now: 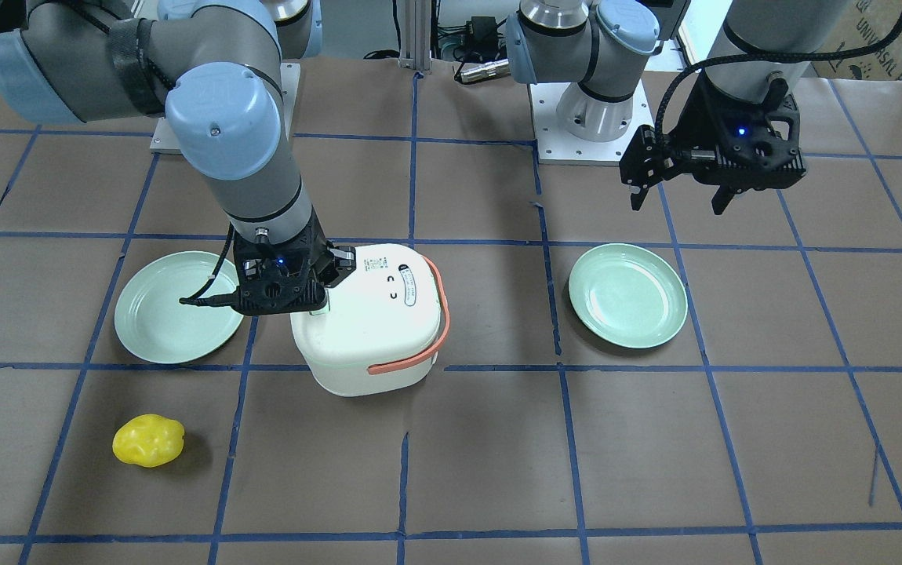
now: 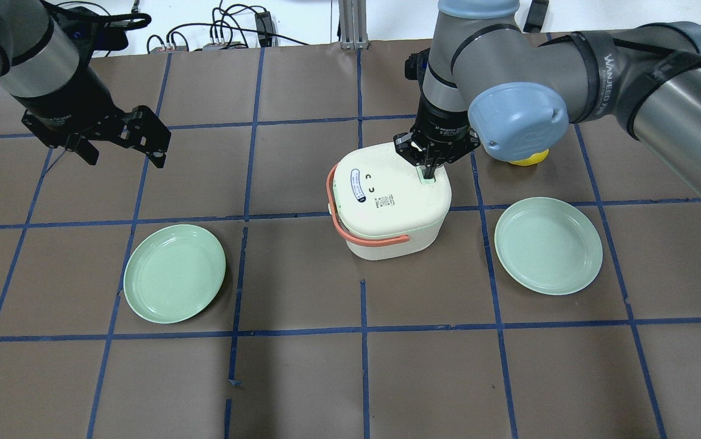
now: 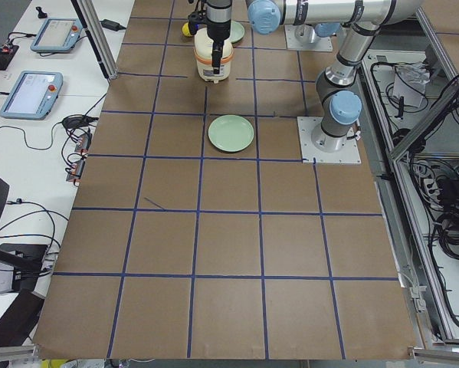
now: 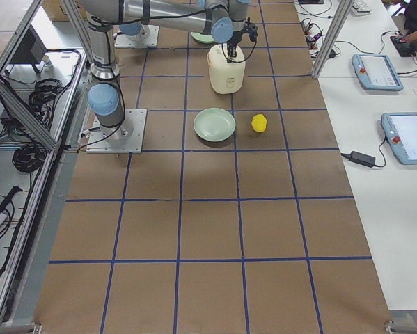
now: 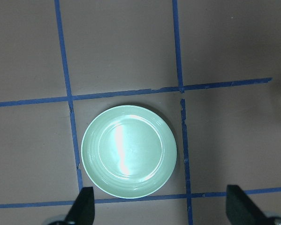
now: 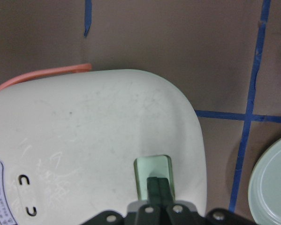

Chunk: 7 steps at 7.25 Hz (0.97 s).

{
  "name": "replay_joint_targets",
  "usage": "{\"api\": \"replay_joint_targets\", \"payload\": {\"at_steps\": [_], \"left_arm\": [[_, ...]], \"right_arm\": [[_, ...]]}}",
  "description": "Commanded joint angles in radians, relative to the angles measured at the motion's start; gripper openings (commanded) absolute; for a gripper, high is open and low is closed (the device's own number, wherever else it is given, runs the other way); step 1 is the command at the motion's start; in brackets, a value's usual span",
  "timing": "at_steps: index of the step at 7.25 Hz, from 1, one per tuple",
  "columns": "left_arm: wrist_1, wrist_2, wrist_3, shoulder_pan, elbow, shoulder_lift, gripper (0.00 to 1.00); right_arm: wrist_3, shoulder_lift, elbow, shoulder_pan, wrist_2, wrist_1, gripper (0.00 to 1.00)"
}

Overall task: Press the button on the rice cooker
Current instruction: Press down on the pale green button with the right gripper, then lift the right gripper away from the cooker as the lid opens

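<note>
The white rice cooker [image 2: 387,207] with an orange handle [image 2: 350,230] stands mid-table; it also shows in the front view [image 1: 376,322]. Its pale green button [image 6: 152,176] sits on the lid's edge. My right gripper [image 6: 158,187] is shut, its fingertips [image 2: 428,175] pressed together and touching down on the button. In the front view the right gripper [image 1: 318,306] stands over the lid's corner. My left gripper [image 2: 122,152] is open and empty, held above the table at the far left, over a green plate [image 5: 129,151]; it also shows in the front view [image 1: 678,196].
Two pale green plates lie either side of the cooker [image 2: 175,272] [image 2: 548,245]. A yellow lumpy object [image 1: 148,440] lies beyond the right plate, partly hidden by the right arm in the overhead view [image 2: 530,160]. Blue tape lines grid the brown table.
</note>
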Motion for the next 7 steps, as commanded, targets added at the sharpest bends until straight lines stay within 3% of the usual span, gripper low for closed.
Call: {"api": "replay_joint_targets", "payload": {"at_steps": [1,2,4,5,7], "left_arm": [[0.0,0.0,0.0,0.0,0.0,0.0,1.0],[0.0,0.0,0.0,0.0,0.0,0.0,1.0],[0.0,0.0,0.0,0.0,0.0,0.0,1.0],[0.0,0.0,0.0,0.0,0.0,0.0,1.0],[0.0,0.0,0.0,0.0,0.0,0.0,1.0]], "right_arm": [[0.002,-0.003,-0.011,0.0,-0.009,0.005,0.13],[0.005,-0.018,-0.043,0.0,-0.014,0.055,0.27],[-0.002,-0.038,-0.268,-0.017,-0.068,0.259,0.99],[-0.046,-0.034,-0.365,-0.046,-0.121,0.346,1.0],[-0.085,-0.032,-0.381,-0.106,-0.112,0.389,1.0]]}}
